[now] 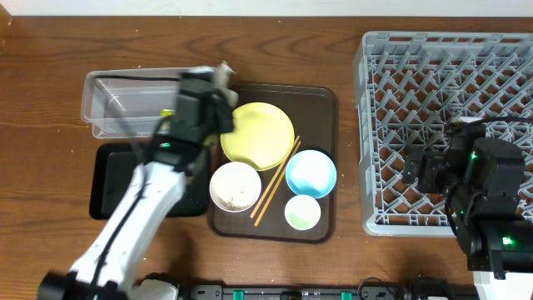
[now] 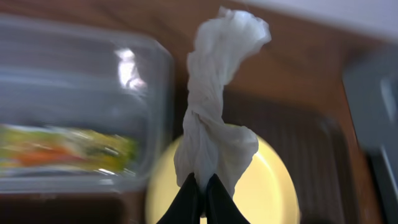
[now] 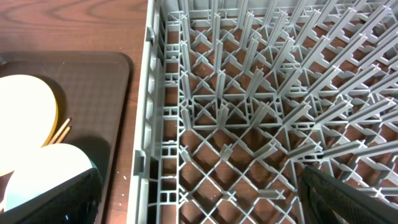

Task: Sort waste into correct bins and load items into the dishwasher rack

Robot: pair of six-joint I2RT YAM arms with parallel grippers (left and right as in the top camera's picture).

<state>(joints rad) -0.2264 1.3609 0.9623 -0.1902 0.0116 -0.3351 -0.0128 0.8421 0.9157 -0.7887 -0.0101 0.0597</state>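
Observation:
My left gripper (image 1: 218, 79) is shut on a crumpled white tissue (image 2: 217, 106) and holds it above the gap between the clear tub (image 1: 133, 100) and the yellow plate (image 1: 256, 133). A green-yellow wrapper (image 2: 68, 149) lies in the clear tub. The black tray (image 1: 112, 179) sits in front of the tub. The white bowl (image 1: 235, 186), with specks inside, the blue bowl (image 1: 311, 172), the pale cup (image 1: 302, 212) and the chopsticks (image 1: 275, 182) lie on the brown serving tray (image 1: 325, 104). My right gripper (image 3: 199, 199) is open and empty over the grey rack (image 1: 450, 125).
The rack's left wall (image 3: 149, 93) stands close to the serving tray's right edge. My left arm stretches over the black tray. Bare wooden table lies behind the tub and serving tray.

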